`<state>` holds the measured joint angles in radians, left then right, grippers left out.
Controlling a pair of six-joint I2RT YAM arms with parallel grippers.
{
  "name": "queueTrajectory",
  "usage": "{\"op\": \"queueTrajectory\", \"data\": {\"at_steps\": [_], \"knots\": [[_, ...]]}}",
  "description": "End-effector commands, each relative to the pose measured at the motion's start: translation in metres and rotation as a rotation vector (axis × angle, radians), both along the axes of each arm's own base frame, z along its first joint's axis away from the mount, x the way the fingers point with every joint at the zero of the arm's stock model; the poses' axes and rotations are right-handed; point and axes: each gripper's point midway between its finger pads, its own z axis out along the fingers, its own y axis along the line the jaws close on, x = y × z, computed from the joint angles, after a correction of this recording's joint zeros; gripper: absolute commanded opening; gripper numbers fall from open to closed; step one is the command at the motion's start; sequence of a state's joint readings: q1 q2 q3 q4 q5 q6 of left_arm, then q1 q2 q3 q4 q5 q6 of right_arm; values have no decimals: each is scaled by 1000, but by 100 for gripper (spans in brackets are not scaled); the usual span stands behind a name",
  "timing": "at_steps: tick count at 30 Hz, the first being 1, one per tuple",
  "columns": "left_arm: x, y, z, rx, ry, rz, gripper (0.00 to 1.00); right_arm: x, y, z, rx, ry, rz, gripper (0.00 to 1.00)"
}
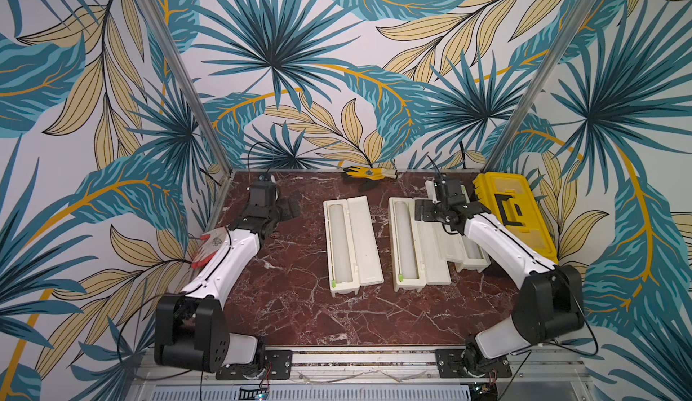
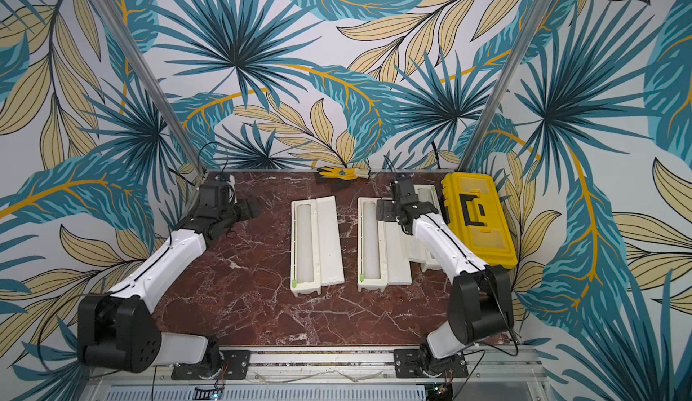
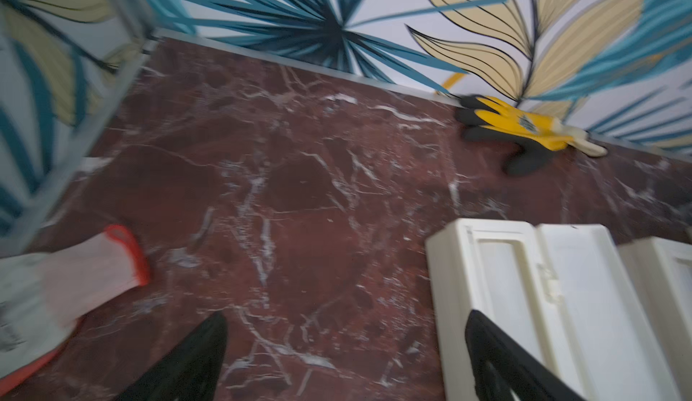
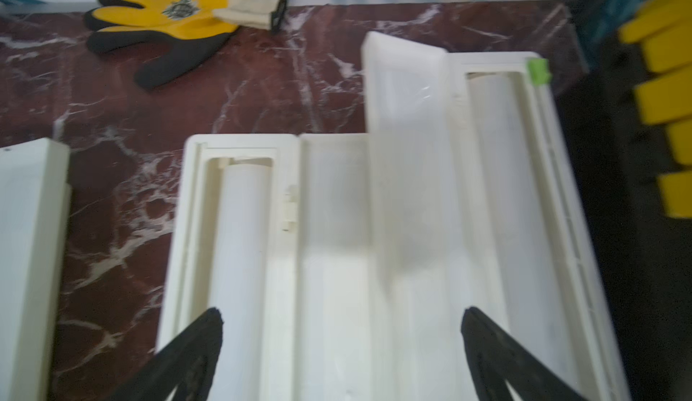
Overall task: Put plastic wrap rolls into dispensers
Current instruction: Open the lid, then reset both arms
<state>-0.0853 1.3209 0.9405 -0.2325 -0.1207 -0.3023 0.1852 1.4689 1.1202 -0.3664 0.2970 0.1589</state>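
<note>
Each of the three dispensers holds one of the plastic wrap rolls, and every lid is swung open and lying flat. The left roll sits in the left dispenser, the middle roll in the middle dispenser, and the right roll in the right dispenser. The right end effector hangs open and empty above the far ends of the middle and right dispensers. One finger is over the middle roll and the other is beside the right roll, with the two lids meeting below the gap; whether those lids overlap is unclear. Past the right dispenser's green-tipped rail, the yellow toolbox sits close along the right edge, leaving little room there. Ahead of this end effector a yellow glove lies at the far edge. The left end effector is also spread wide and holds nothing. It is above bare surface near the far left corner, with the left dispenser's far end just beside one finger. A red-and-white glove lies on its other side at the left edge. A broad bare strip of surface runs between the dispensers' near ends and the arm bases.
</note>
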Motion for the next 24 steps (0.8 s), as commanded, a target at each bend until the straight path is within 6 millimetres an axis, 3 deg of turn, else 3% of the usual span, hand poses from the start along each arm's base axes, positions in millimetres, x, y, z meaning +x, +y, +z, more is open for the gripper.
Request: {"op": "queueTrajectory", "data": {"at_steps": [1, 6, 9, 11, 13, 17, 24], "knots": [[-7, 50, -5, 192, -132, 154, 99, -2, -49, 25, -127, -238, -169, 99], [-9, 79, -42, 280, -91, 208, 100, -4, -73, -26, -65, -203, -161, 99], [-8, 78, -56, 279, -150, 197, 100, -2, -79, -46, -106, -227, -175, 99], [-5, 66, -60, 257, -226, 132, 100, -2, -71, -57, -85, -268, -123, 99], [-6, 58, -57, 217, -271, 98, 100, -7, -61, -61, -66, -315, -58, 99], [-4, 32, -76, 237, -369, -60, 99, -22, -54, -60, -52, -425, -10, 99], [-1, 32, -77, 231, -326, -57, 100, -22, -53, -66, -41, -429, -1, 99]]}}
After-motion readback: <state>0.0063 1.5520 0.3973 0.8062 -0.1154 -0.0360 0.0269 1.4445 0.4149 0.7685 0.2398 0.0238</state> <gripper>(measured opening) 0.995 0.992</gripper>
